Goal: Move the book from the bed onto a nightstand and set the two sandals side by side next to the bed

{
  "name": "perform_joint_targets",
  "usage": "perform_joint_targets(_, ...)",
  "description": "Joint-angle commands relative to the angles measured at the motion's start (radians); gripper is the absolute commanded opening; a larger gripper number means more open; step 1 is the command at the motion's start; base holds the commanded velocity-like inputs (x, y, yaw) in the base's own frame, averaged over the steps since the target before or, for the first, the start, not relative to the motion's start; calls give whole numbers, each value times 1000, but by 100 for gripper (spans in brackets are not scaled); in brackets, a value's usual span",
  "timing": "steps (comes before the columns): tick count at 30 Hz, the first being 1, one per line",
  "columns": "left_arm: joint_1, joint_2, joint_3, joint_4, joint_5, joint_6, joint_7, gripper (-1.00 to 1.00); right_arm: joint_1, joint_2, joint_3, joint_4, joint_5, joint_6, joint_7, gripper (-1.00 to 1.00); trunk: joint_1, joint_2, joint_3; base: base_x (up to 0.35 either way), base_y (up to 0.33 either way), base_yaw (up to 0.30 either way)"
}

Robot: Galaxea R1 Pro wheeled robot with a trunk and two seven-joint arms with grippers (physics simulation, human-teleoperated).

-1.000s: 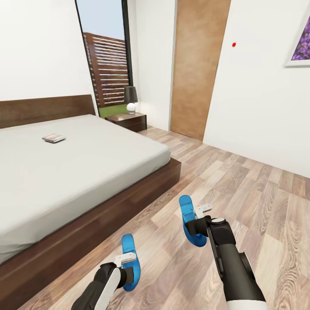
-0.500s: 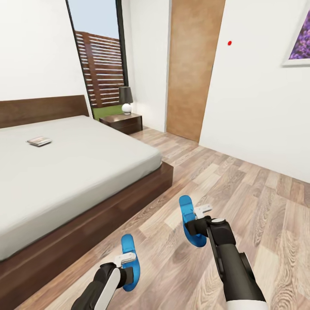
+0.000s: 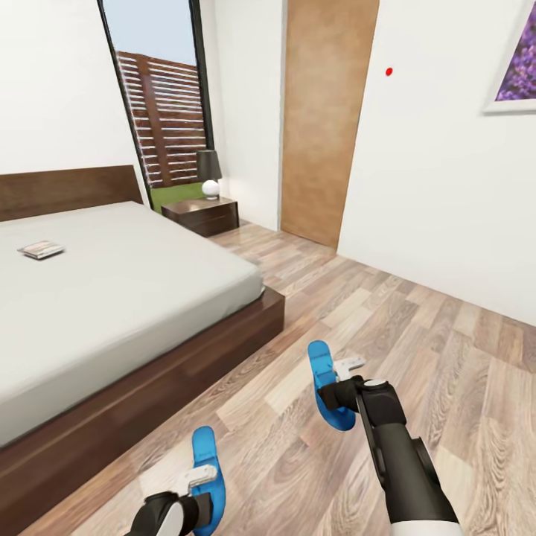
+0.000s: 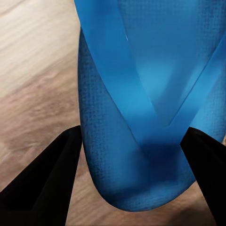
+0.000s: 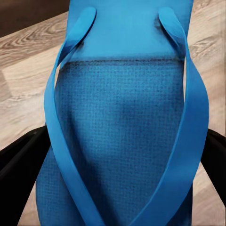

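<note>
Each gripper is shut on a bright blue sandal, held above the wood floor beside the bed (image 3: 149, 298). My left gripper (image 3: 202, 482) grips one sandal (image 3: 204, 451) low in the head view. In the left wrist view, the dark fingers (image 4: 47, 183) press both edges of that sandal (image 4: 141, 94). Further right, my right gripper (image 3: 339, 383) holds the other sandal (image 3: 321, 372), and its fingers (image 5: 19, 165) flank the sole (image 5: 122, 132). The book (image 3: 41, 249) lies on the mattress at the far left. One nightstand (image 3: 202, 214) stands by the window.
A lamp (image 3: 209, 173) sits on the nightstand. A tall window (image 3: 160, 112) and a brown door (image 3: 324, 119) are on the far walls. Wood floor (image 3: 417, 335) stretches right of the bed to the white wall with a picture (image 3: 517, 67).
The whole view has shifted, with bed, book and nightstand sliding left, so the camera turned. My left gripper with its sandal has sunk lower and left in the view. The right arm looks unchanged.
</note>
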Motion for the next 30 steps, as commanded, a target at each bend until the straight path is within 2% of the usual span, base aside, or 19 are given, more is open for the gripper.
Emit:
perform_joint_targets(1,3,1,-1,-4,10,-4,6,-100,-1,1,1,0,9,3,10,-100,0,0,-1,216,-273,91)
perform_joint_targets(26,8,-2,-4,1,1,-57,13,-100,-3,1,22,34,5,8,10,-100,0,0,8,202,-280,153)
perform_joint_targets(30,8,-4,8,-2,10,-74,26,-100,-4,1,21,53,5,6,16,-100,0,0,9,126,-312,115)
